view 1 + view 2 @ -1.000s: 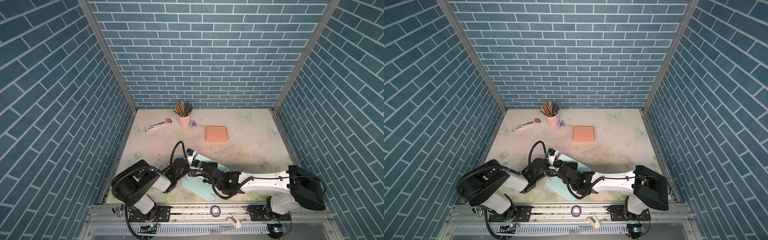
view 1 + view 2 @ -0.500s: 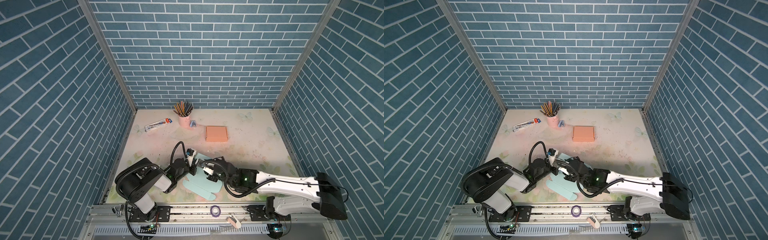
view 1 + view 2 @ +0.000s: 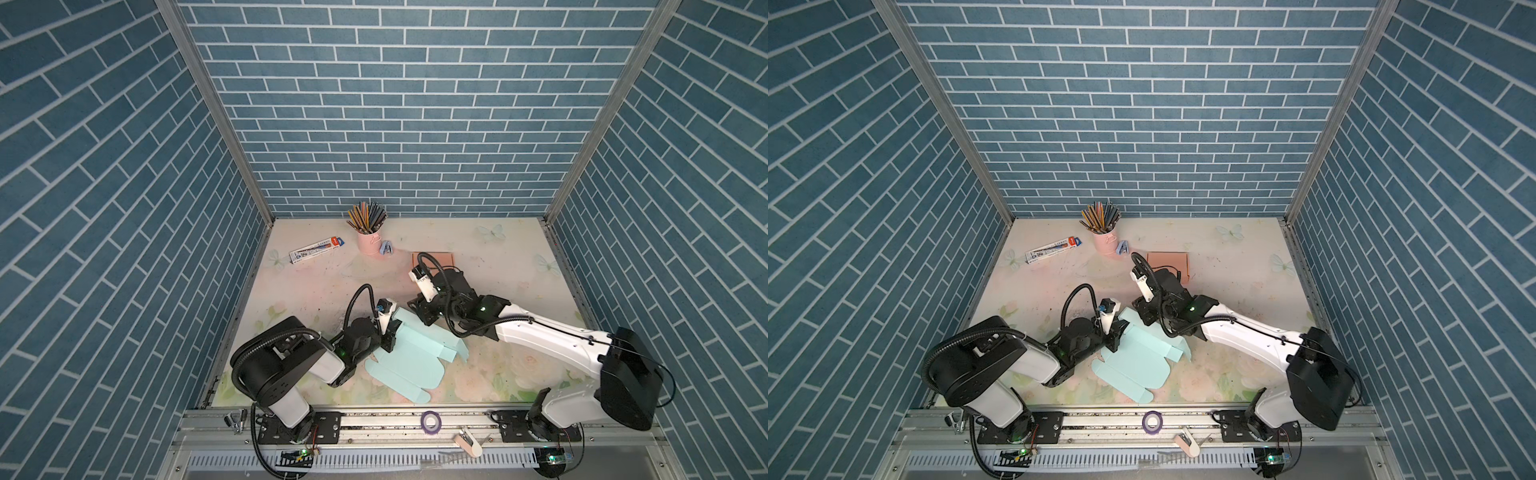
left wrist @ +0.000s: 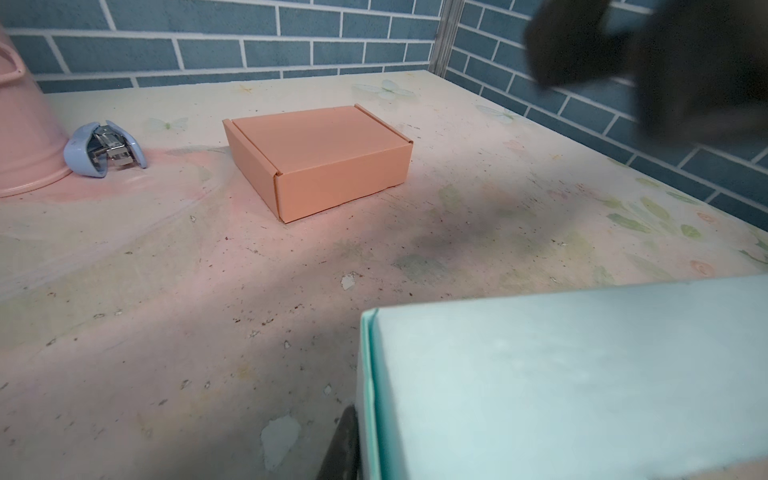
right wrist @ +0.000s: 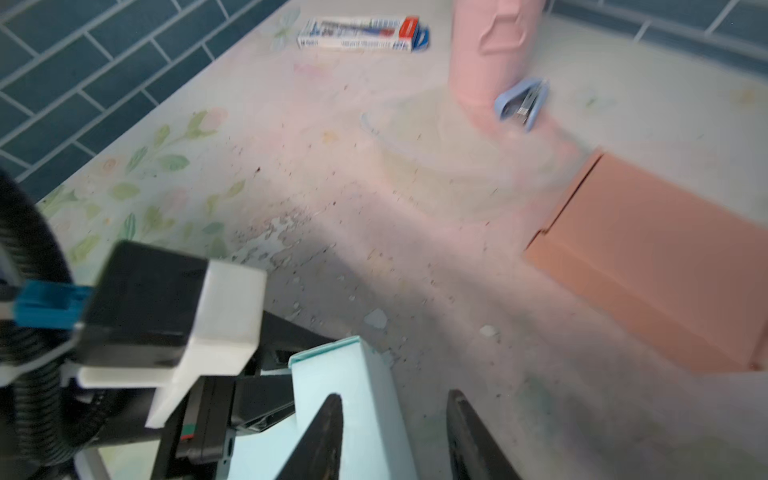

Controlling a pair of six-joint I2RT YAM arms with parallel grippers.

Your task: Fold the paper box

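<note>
Jaws on the left gripper are pressed together on an edge flap of the teal paper box, and the right wrist view shows that flap standing up in the pinch. The right gripper has its jaws spread with nothing between them, poised by the blank's far edge. I read the step as raising and creasing a side wall. I'd use the left pinch as my anchor, bring the right in low against the outside of the next panel, and push along the scored line rather than across it. Thin card like this will likely buckle if I press mid-panel, and it could skate on the table if the anchor slackens. The blank lies mostly flat, well to my side of the pink cup, with only the pinched wall lifted. Its long axis looks to run on a diagonal, with rounded tabs at the end nearest me and the opposite end aimed roughly back toward the cup, though I can't see that corner whole. Farther off, a closed orange box sits on the right-arm side of the cup, near it but apart, while a small blue stapler lies just beside the cup's foot and a long carton rests on its other side
</note>
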